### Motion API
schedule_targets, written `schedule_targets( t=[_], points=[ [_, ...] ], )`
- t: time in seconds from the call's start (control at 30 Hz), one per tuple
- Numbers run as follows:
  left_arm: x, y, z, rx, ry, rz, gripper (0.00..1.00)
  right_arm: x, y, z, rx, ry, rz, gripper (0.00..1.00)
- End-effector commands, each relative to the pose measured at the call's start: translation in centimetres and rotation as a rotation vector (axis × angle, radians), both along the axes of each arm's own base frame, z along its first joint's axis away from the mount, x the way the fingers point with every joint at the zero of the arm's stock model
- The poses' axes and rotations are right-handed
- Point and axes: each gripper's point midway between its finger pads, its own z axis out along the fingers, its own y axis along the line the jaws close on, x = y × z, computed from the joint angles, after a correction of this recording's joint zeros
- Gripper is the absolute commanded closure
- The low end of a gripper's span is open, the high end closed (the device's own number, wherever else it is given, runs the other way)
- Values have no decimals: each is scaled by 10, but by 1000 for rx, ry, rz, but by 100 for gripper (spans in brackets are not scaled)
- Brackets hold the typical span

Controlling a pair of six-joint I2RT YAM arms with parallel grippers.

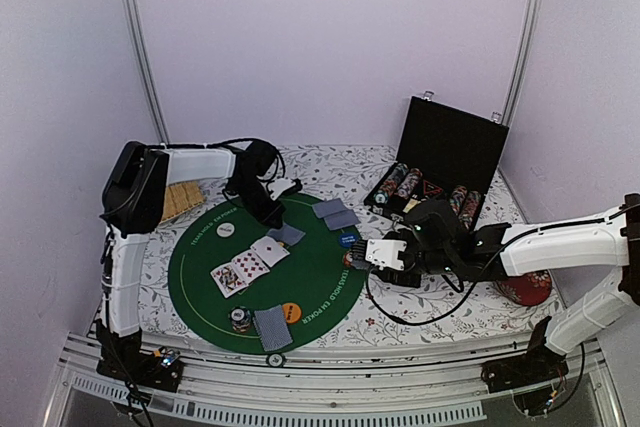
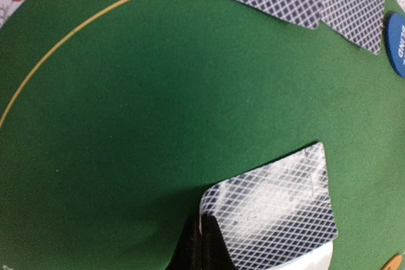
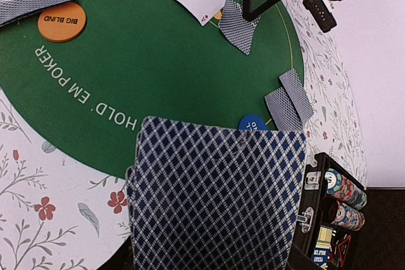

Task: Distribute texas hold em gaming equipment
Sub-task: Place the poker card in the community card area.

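My left gripper (image 2: 204, 235) is shut on the corner of a face-down card (image 2: 272, 207) and holds it low over the green poker mat (image 1: 320, 277), beside the face-up cards (image 1: 250, 265). In the top view it is at the mat's far middle (image 1: 274, 217). My right gripper (image 1: 372, 254) is at the mat's right edge, holding a deck of blue-patterned cards (image 3: 215, 194) that hides its fingers. Two face-down cards (image 1: 335, 212) and a blue chip (image 1: 348, 240) lie near it. An orange big-blind button (image 1: 291, 312), a chip stack (image 1: 240, 319), a face-down card (image 1: 272, 327) and a white button (image 1: 226, 229) lie on the mat.
An open black chip case (image 1: 440, 162) with rows of chips stands at the back right. A red round disc (image 1: 527, 289) lies under my right arm. A tan bamboo mat (image 1: 180, 199) lies at the back left. The table has a floral cloth (image 1: 420, 317).
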Motion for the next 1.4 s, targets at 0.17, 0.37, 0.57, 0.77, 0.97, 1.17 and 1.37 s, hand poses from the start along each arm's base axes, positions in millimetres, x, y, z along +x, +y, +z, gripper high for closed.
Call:
schedule_targets(
  t=[0.17,0.37,0.57,0.77,0.97,1.17,1.37],
  points=[
    [-9,7,-11,89,-71,-153,100,-1,0,8,31,-1,-4,49],
    [-12,-1,-10,69,-97,-209,100,0,0,7,30,0,-4,49],
    [-20,-13,-1,52,-125,-273,100,0,-1,5,23,2,-7,49],
    [-26,-15,5,52,-135,-289,100,0,-1,5,24,2,-6,50],
    [-15,-6,5,113,-166,-232,100,-1,0,5,25,6,-2,50],
    [-1,-9,24,100,-238,-174,73,-1,0,5,24,9,-1,50],
    [10,-13,63,62,-339,-138,65,-2,0,5,24,8,2,50]
  ],
)
